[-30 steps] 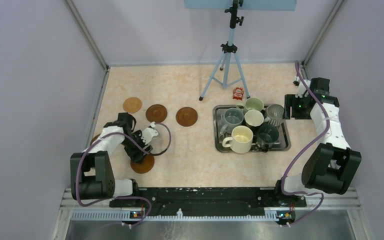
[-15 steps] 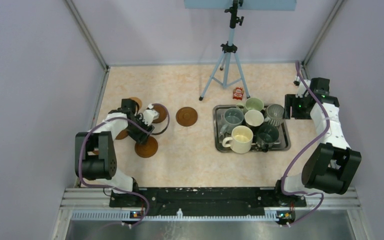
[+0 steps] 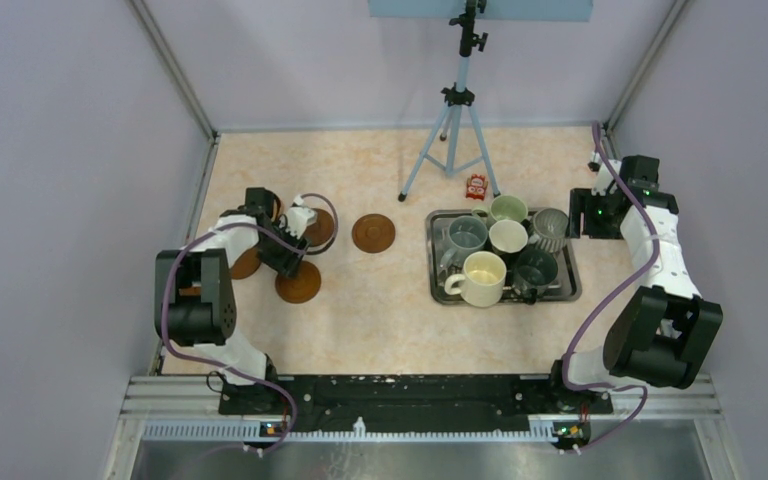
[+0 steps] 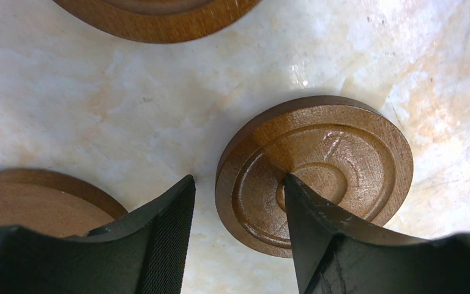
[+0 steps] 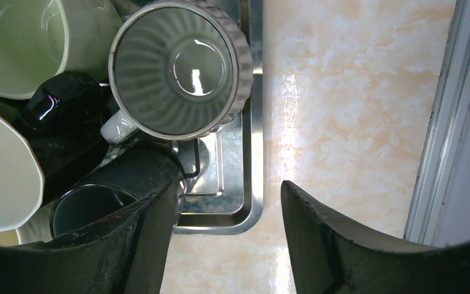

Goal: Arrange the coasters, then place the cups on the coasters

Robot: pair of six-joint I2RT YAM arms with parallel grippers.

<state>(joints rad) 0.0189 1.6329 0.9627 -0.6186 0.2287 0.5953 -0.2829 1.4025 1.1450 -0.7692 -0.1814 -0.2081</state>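
Writing: a small red item [image 3: 476, 186] by the tripod [image 3: 457, 130] foot carries markings too small to read. Left claw [image 4: 238, 181]: released, jaws about half apart, straddling the rim of one coaster [image 4: 343, 153] lying flat on the table [image 4: 67, 104]; its right finger [image 4: 306, 220] overlaps the centre rings, contact not determinable; nothing clamped. Right claw [image 5: 227, 185]: released, holding nothing, hanging over the right rim of the tray [image 5: 254, 153], just right of the ribbed grey cup [image 5: 177, 67]. Coasters: grouped far left, several partly under the left arm; the straddled one [image 3: 298, 282] nearest, a lone coaster [image 3: 373, 232] toward the tray. Cups [image 3: 483, 275]: all six packed inside the tray. Room: bare table between coasters and tray; narrow strip between tray rim and right wall rail [image 5: 437, 122]
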